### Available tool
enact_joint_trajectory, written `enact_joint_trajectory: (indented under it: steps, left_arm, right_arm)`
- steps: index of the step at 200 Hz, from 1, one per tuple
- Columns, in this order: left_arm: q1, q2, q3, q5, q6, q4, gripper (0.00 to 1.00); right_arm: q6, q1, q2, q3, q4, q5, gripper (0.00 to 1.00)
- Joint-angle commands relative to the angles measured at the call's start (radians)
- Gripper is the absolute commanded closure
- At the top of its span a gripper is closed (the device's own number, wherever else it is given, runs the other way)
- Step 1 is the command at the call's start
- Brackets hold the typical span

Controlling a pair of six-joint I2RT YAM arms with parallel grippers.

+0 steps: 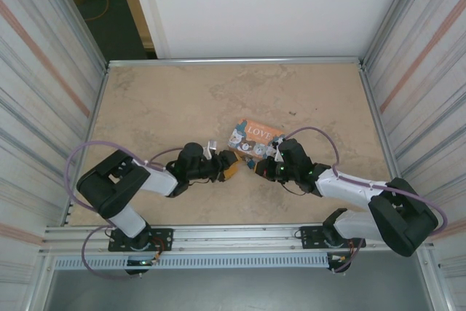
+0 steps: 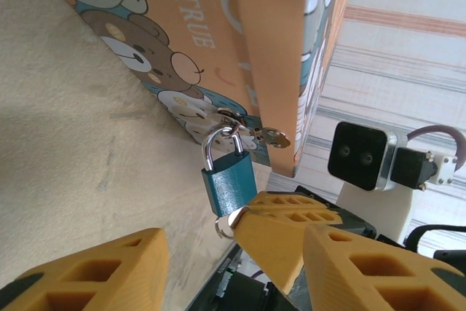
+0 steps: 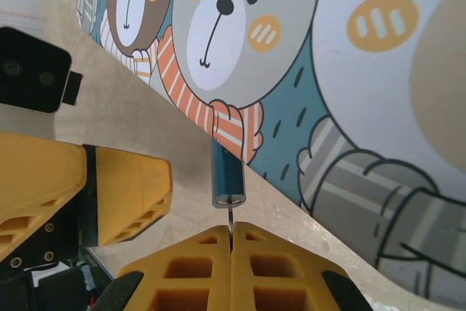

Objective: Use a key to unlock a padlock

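Note:
The small teal padlock (image 2: 228, 183) hangs by its metal shackle from the clasp of the orange-and-blue picture box (image 2: 182, 41). My right gripper (image 3: 231, 229) is shut on the thin silvery key (image 3: 230, 216). The key's blade enters the keyhole in the padlock's (image 3: 228, 176) underside, and its head and ring (image 2: 227, 223) show just below the lock body. My left gripper (image 2: 234, 244) is open. Its two orange fingers (image 2: 95, 274) stand either side of the lock and below it, apart from it. In the top view both grippers (image 1: 227, 166) (image 1: 255, 166) meet at about the middle of the box's near side.
The box (image 1: 255, 138) lies at the middle of the tan table (image 1: 167, 100). Metal rails (image 1: 233, 60) and ribbed walls close in the far side and both flanks. The right arm's wrist camera (image 2: 360, 156) sits close behind the lock.

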Motion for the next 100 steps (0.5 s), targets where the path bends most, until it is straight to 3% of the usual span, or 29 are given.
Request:
enact_joint_trajectory:
  steps: [1, 100]
  left_arm:
    - [-0.009, 0.043, 0.006, 0.013, -0.052, 0.124, 0.50]
    - [-0.055, 0.195, 0.039, -0.018, -0.107, 0.268, 0.57]
  right_arm:
    - [0.038, -0.006, 0.009, 0.027, 0.049, -0.023, 1.00]
    - [0.069, 0.003, 0.029, 0.032, 0.080, -0.024, 1.00]
